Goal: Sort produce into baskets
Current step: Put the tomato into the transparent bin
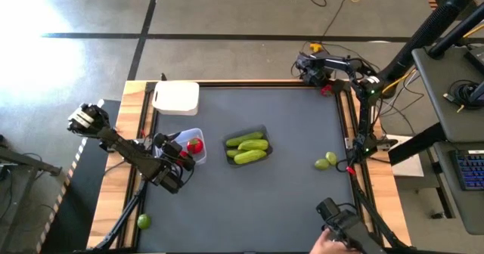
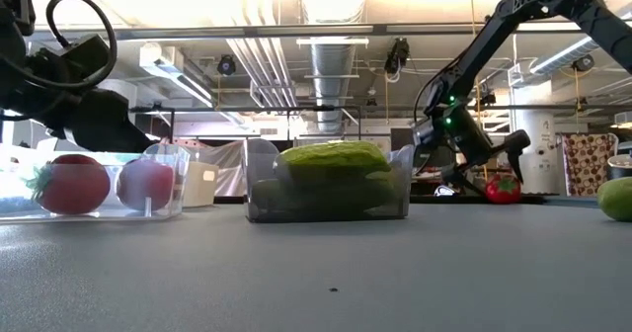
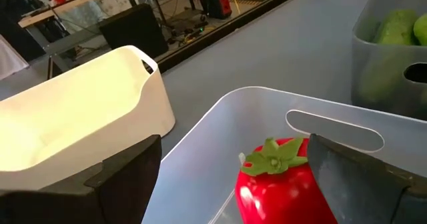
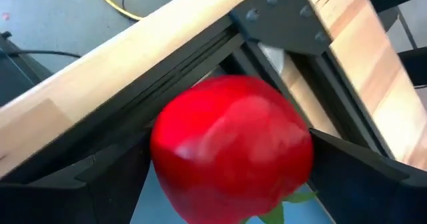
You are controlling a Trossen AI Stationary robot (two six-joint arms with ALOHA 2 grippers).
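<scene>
My left gripper (image 1: 181,153) (image 3: 230,184) is open over the clear basket (image 1: 198,137). A red fruit with a green top (image 3: 277,181) lies in that basket between the fingers, close to one of them; I cannot tell whether it touches. The low view shows two red fruits in that basket (image 2: 71,185) (image 2: 145,186). The dark basket (image 1: 261,131) holds several cucumbers (image 1: 248,148). The white basket (image 1: 176,97) stands at the far left. My right gripper (image 1: 325,88) (image 4: 223,177) is at the table's far right corner, closing on another red fruit (image 4: 230,151). My right gripper has the red fruit's round body (image 4: 293,151) between its two fingers, one on each side. Its green top (image 4: 280,211) points back toward the wrist. In the low view the fruit (image 2: 502,189) sits low at the far edge; I cannot tell whether it rests on the table.
Two green limes (image 1: 326,162) lie on the mat near the right edge. Another lime (image 1: 143,221) lies on the mat at the near left. A person's hand (image 1: 324,243) and a dark object show at the near edge. The near part of the mat's middle is bare.
</scene>
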